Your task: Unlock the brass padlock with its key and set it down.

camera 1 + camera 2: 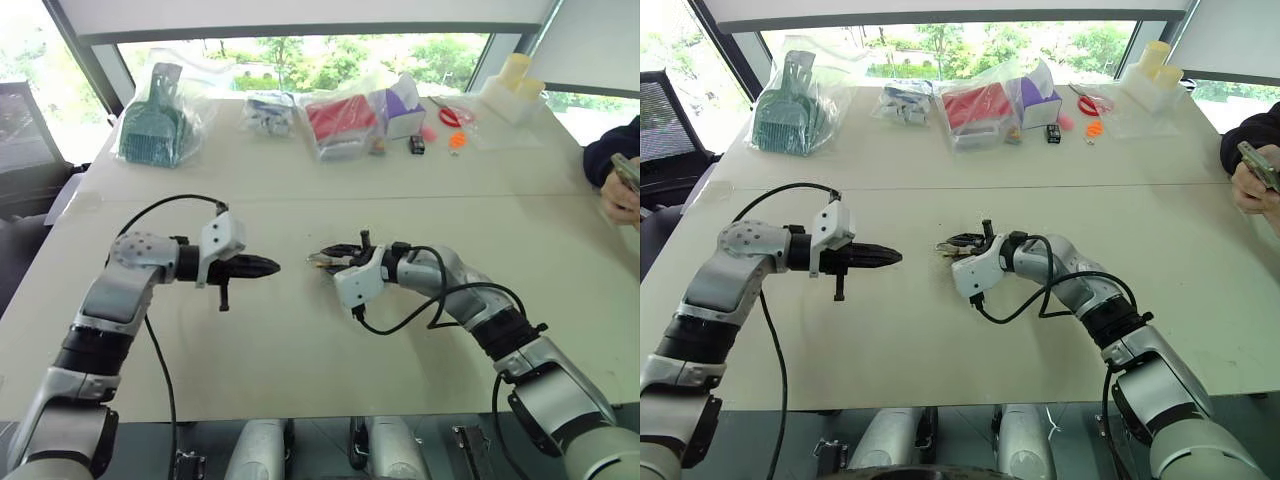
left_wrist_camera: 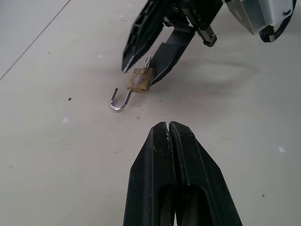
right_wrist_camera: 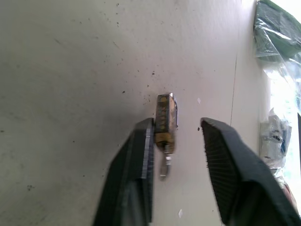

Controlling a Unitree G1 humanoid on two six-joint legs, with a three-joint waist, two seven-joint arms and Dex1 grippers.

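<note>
Brass padlock [image 2: 140, 80], shackle swung open, lies on table [image 2: 56, 155] between parted right gripper [image 3: 178, 136] fingers, apparently released; left gripper [image 2: 169, 129] clenched empty.

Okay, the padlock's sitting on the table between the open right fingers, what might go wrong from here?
1. The brass padlock lies against one finger of the open right gripper; pulling away may drag or flip it.
2. Its open shackle hooks outward on the table, so a finger sweeping past could snag it.
3. The shut left gripper sits close, pointing at the lock, and any forward move might knock it.
</note>
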